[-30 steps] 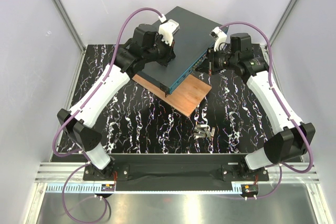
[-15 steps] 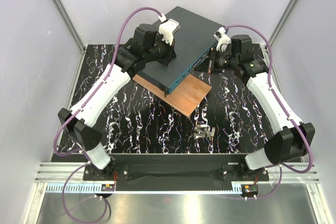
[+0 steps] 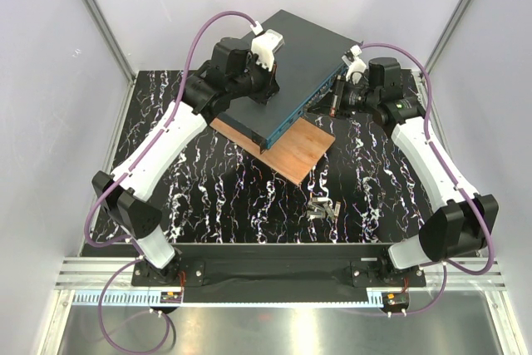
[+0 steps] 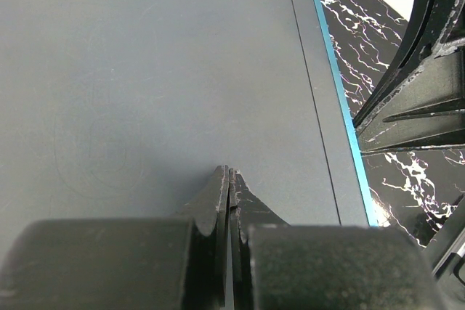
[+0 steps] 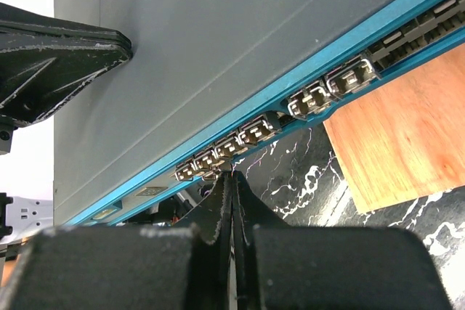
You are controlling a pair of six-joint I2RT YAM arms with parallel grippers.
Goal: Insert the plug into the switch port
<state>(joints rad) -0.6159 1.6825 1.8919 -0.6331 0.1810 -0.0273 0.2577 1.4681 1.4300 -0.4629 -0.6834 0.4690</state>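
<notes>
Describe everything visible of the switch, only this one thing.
The switch is a large flat rectangular box, dark grey-teal on top, with a brighter teal front face carrying a row of small ports. It lies turned diagonally at the table's far side, its near corner over a wooden board. The shut left gripper points at its top; the shut right gripper is at the ports.

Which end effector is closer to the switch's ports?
Right. The right end effector is right at the ports; the left end effector is over the top of the switch.
</notes>
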